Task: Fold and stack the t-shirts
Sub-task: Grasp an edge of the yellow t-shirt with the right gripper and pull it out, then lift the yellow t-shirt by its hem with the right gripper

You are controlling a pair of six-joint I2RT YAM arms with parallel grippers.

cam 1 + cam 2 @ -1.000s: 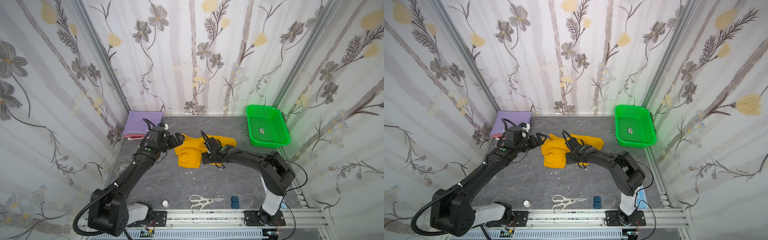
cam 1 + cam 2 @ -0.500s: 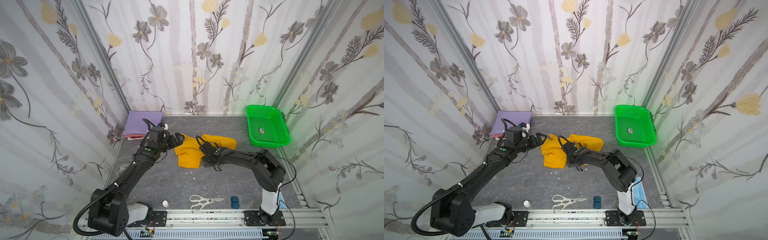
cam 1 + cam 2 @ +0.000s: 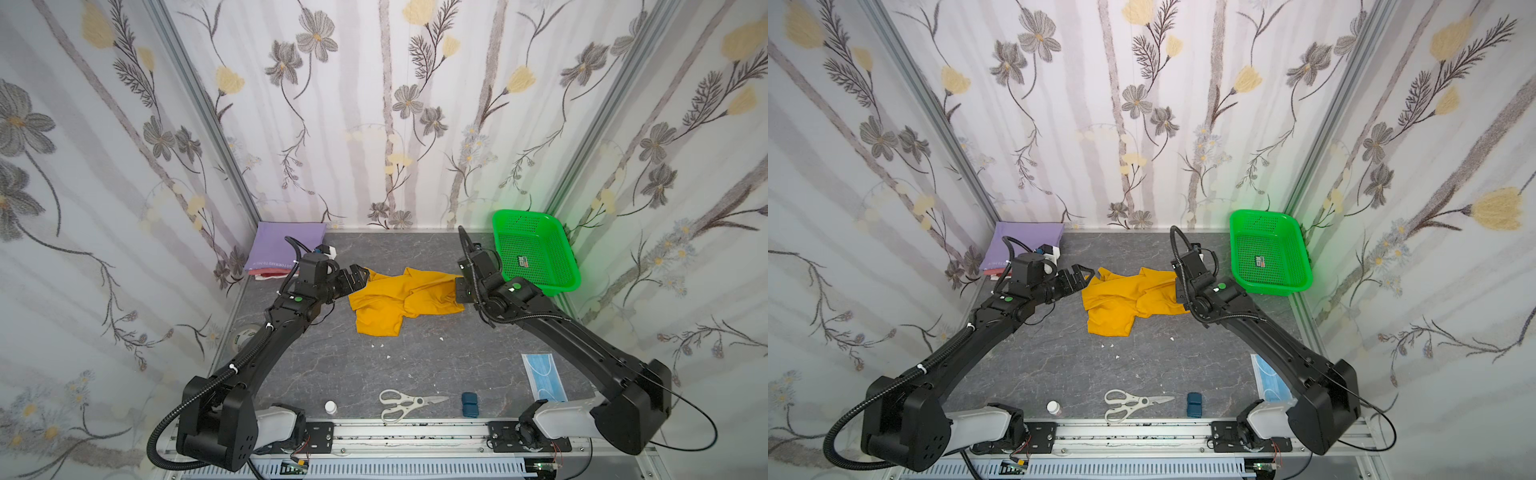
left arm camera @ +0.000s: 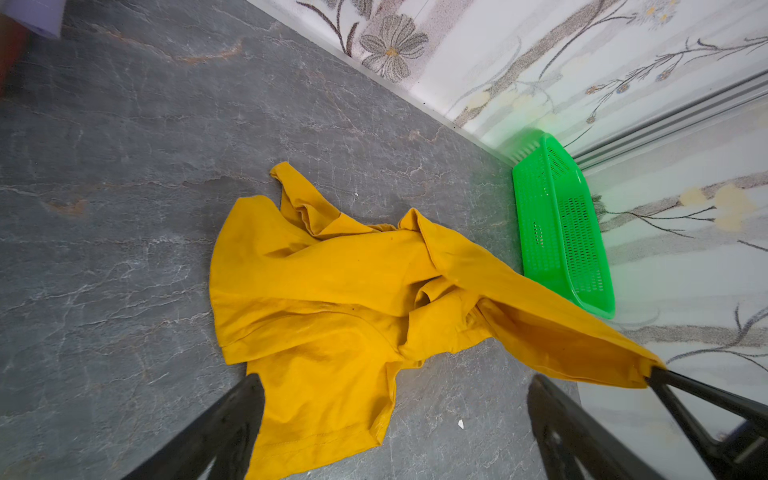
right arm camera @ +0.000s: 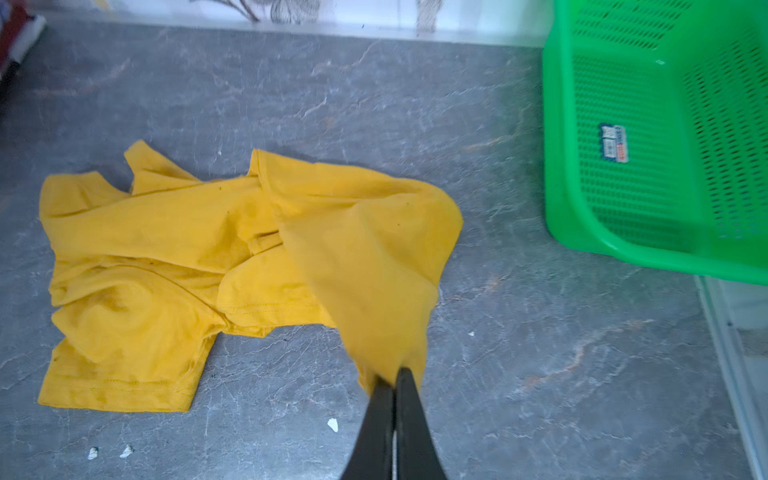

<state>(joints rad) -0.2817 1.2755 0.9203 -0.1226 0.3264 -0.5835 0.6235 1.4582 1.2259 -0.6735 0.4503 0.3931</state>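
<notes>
A crumpled mustard-yellow t-shirt [image 3: 386, 301] [image 3: 1117, 303] [image 4: 332, 291] [image 5: 145, 249] lies mid-table. My right gripper [image 3: 455, 286] [image 3: 1177, 286] [image 5: 392, 376] is shut on one edge of it, and that cloth is lifted and drawn taut toward the right. My left gripper [image 3: 359, 276] [image 3: 1081, 276] [image 4: 395, 380] stands open at the shirt's left edge, holding nothing. A folded lavender t-shirt [image 3: 286, 245] [image 3: 1021, 243] lies in the back left corner on top of a red/pink one [image 3: 272, 272].
A green mesh basket [image 3: 534, 253] [image 3: 1268, 253] [image 5: 648, 145] stands at the back right. Near the front edge lie scissors [image 3: 407, 403], a small white bottle [image 3: 330, 407], a small blue object [image 3: 469, 404] and a light-blue face mask [image 3: 542, 374].
My right gripper has shut on the yellow shirt and swung from the shirt's middle out to the right, pulling the cloth with it. The left arm has stayed put.
</notes>
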